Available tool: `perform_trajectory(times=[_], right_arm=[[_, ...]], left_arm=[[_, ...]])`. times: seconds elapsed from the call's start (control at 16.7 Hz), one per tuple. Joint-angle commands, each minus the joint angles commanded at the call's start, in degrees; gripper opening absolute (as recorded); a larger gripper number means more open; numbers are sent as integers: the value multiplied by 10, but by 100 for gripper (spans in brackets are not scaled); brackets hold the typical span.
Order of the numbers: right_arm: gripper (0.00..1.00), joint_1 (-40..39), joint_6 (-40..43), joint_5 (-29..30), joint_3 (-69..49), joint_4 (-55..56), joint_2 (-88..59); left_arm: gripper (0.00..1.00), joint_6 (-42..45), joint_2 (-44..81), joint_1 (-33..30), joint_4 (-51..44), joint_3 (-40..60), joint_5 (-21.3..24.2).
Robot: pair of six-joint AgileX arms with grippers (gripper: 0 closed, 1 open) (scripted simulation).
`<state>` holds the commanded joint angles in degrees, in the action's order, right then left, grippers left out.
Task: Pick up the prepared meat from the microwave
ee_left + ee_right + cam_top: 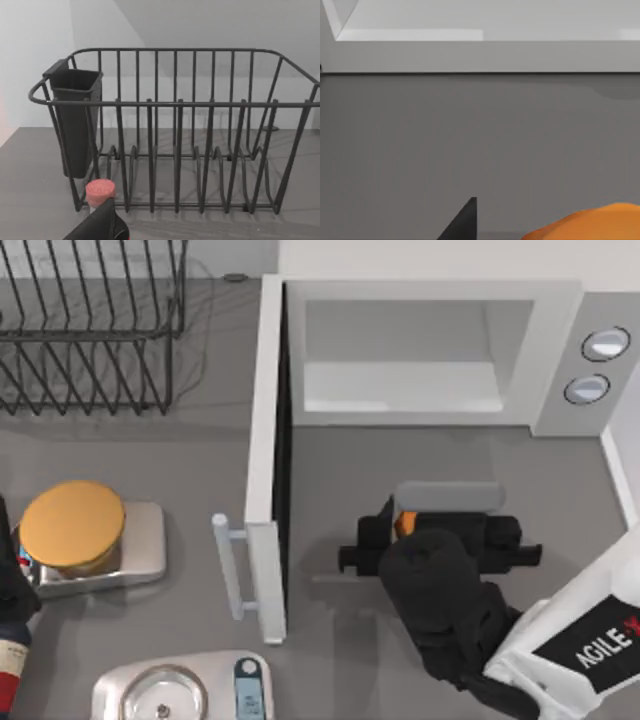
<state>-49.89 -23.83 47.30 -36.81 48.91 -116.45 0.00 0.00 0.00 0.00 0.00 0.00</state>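
From above, the right end effector [408, 525] pinches the prepared meat [405, 524] over the table [330, 470], near the open microwave [420, 350]. The right wrist view shows its glossy, likely slippery rounded flank [590, 225]: grip across the middle.

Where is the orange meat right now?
In the top view, the prepared meat sits at the right tool, out in front of the open microwave, right of its door.

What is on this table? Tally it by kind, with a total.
Microwave: 1
Wire rack: 1
Food pieces: 2 (prepared meat in the right gripper, golden disc)
Silver tray: 1
Scale: 1
Total: 6
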Motion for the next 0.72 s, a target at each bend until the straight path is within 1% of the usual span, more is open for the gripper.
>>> perform_trajectory(times=[0.36, 0.42, 0.72], right_arm=[[98, 0, 0, 0, 0, 0, 0], [100, 0, 0, 0, 0, 0, 0], [100, 0, 0, 0, 0, 0, 0]], left_arm=[[100, 0, 0, 0, 0, 0, 0], [100, 0, 0, 0, 0, 0, 0], [100, 0, 0, 0, 0, 0, 0]])
